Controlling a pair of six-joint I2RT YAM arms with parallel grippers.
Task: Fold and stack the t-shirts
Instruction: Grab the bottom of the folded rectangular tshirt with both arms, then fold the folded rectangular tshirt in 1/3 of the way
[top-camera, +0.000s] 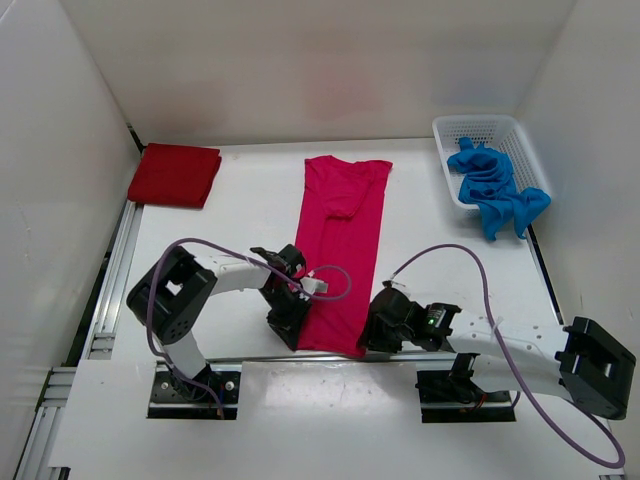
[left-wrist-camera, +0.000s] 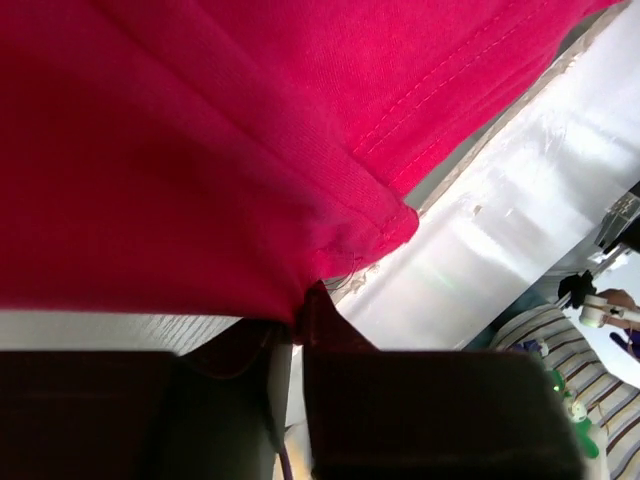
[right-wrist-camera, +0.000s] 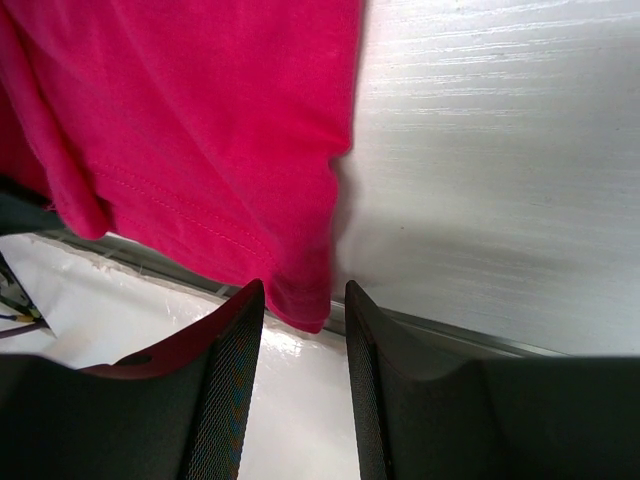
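Observation:
The magenta-pink t-shirt (top-camera: 342, 240) lies as a long narrow strip down the middle of the table, collar end far, hem near. My left gripper (top-camera: 288, 322) is at its near left corner; in the left wrist view the jaws (left-wrist-camera: 298, 322) are shut on the hem corner of the pink cloth (left-wrist-camera: 200, 150). My right gripper (top-camera: 376, 332) is at the near right corner; its fingers (right-wrist-camera: 303, 300) stand open on either side of the hem corner (right-wrist-camera: 200, 130). The dark red t-shirt (top-camera: 175, 175) lies folded at the back left. The bright blue t-shirt (top-camera: 492, 188) is crumpled in the basket.
A white mesh basket (top-camera: 515, 128) stands at the back right, with the blue cloth hanging over its near rim. White walls enclose the table on three sides. A metal rail (top-camera: 110, 280) runs along the left edge. The table's near edge (right-wrist-camera: 440, 335) is just under the pink hem.

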